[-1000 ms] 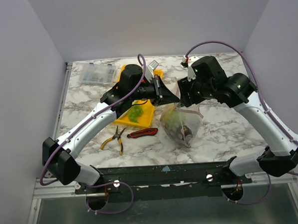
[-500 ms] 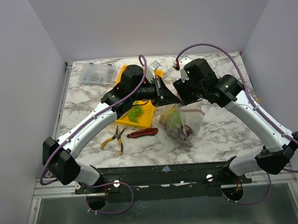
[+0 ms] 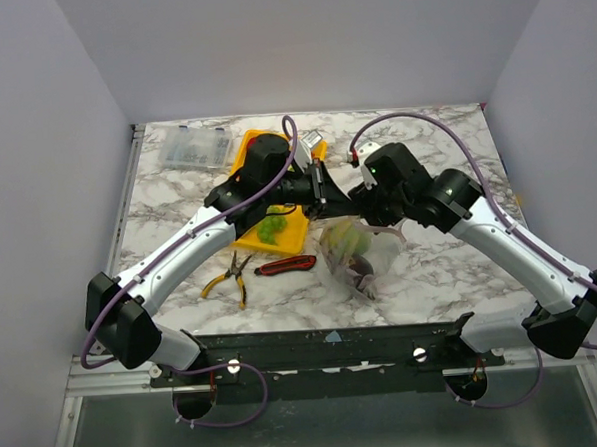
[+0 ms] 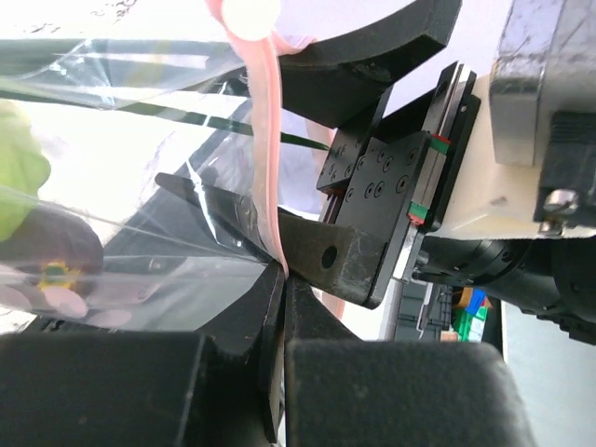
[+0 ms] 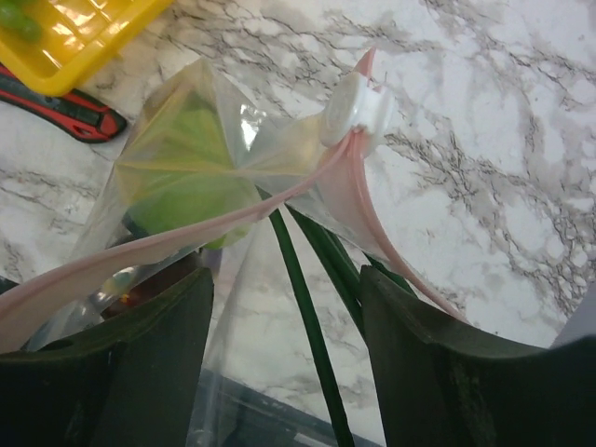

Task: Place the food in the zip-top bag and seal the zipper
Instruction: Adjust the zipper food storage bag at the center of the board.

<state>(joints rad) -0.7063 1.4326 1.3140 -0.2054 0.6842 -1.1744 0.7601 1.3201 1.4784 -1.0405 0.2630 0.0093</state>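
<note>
My left jaws pinch the zipper of the bag with food near the middle of the desk, my right jaws stand wide open around it, so closing beside the slider could leave the mouth unsealed.

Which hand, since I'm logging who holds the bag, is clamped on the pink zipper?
The left hand: its jaws are pinched shut on the zipper. The right hand has its jaws wide apart.

Glossy clear plastic zip-top bag, smooth pink zipper, shiny yellow plastic tray, marble-patterned table.
</note>
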